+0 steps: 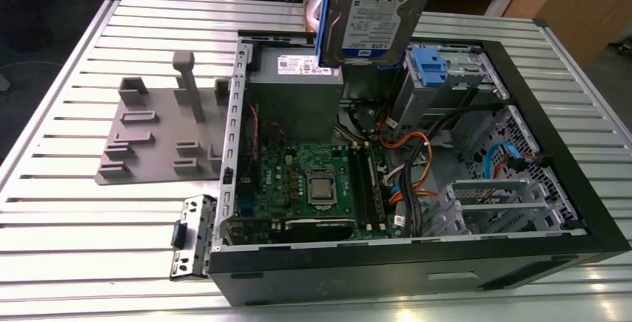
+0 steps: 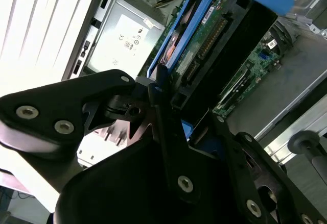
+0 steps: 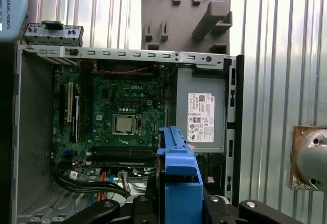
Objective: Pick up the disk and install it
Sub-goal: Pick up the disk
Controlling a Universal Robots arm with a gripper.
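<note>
The jaws are clamped on the disk (image 1: 371, 15), which hangs in the air above the open case (image 1: 395, 274), touching nothing below. In the exterior view it stands on edge with its blue-and-white label facing the camera and a blue rail down the side on that view's left. Its lower edge shows above the gap between the power supply (image 1: 294, 92) and the cage (image 1: 427, 66) with the blue tab.

In the second wrist view the black jaws close from both sides on the blue rails. The disk's green circuit board (image 2: 214, 40) and its connector row face that camera. The power supply (image 2: 127, 35) lies beyond it.

In the first wrist view the blue carrier end of the disk (image 3: 179, 183) rises between the jaws. Behind it lie the motherboard (image 3: 122, 112) and the power supply (image 3: 200, 112) with its white sticker.

The case lies on its side on the slatted tabletop (image 1: 79, 248), its side panel off. Orange cables (image 1: 419, 159) loop between the motherboard and the cage.

A grey fixture (image 1: 158, 137) with upright pegs lies on the tabletop to the exterior view's left of the case. A small metal bracket (image 1: 192, 237) lies just beside the case's front corner.
</note>
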